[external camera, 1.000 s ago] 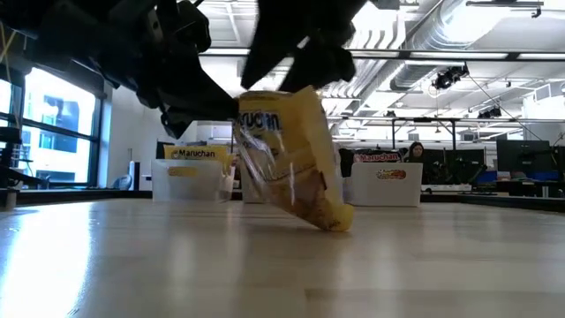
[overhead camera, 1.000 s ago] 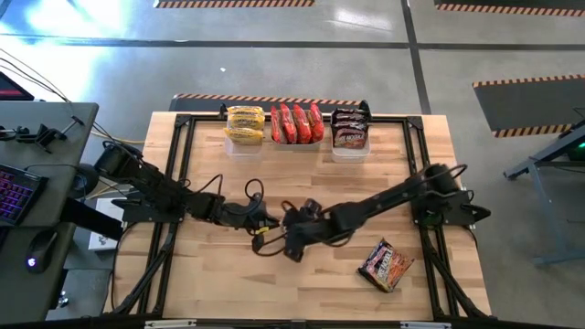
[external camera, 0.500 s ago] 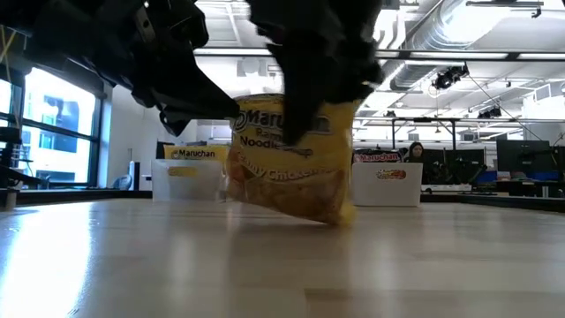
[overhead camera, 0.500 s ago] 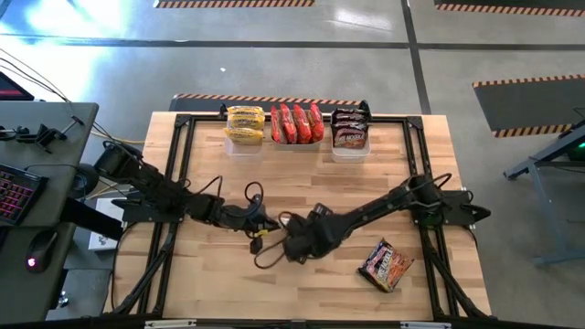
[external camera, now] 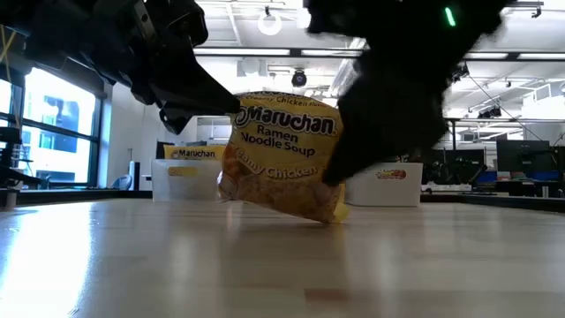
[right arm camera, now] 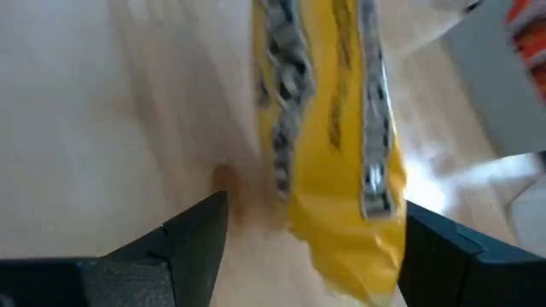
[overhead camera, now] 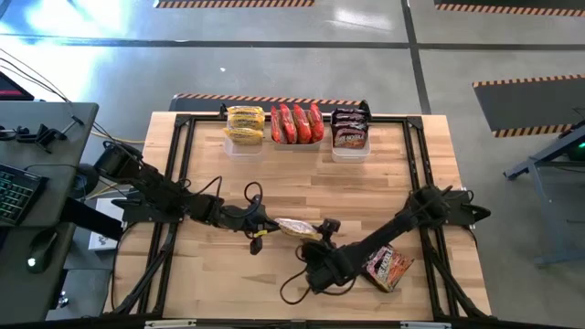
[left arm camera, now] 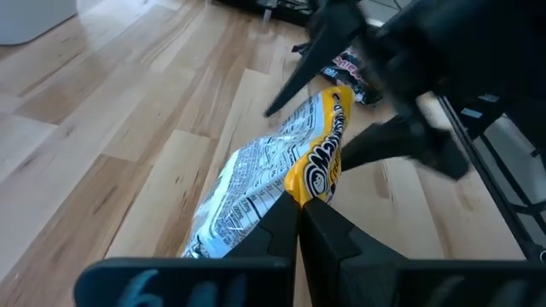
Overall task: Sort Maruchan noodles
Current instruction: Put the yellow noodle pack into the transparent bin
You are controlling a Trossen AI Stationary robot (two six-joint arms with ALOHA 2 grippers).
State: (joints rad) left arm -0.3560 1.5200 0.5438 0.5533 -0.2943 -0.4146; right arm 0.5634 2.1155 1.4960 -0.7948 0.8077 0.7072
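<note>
A pale wooden desk (overhead camera: 347, 183) stands on grey concrete floor. At its far edge, three clear tubs (overhead camera: 297, 142) hold yellow, red and dark packets; a dark packet (overhead camera: 387, 266) lies alone. The left claw (overhead camera: 265, 226) pinches the yellow Maruchan packet (overhead camera: 294, 228) mid-desk. The right claw (overhead camera: 320, 247), spread wide, holds nothing just beside it.

- Three tubs (overhead camera: 297, 139) stand in a row at the table's (overhead camera: 366, 192) top edge, packets (overhead camera: 296, 122) in each.
- A held packet (overhead camera: 294, 228) sits centre frame, left gripper (overhead camera: 265, 226) at its left.
- Right gripper (overhead camera: 320, 260) lies below it; a loose packet (overhead camera: 388, 266) lower right.
</note>
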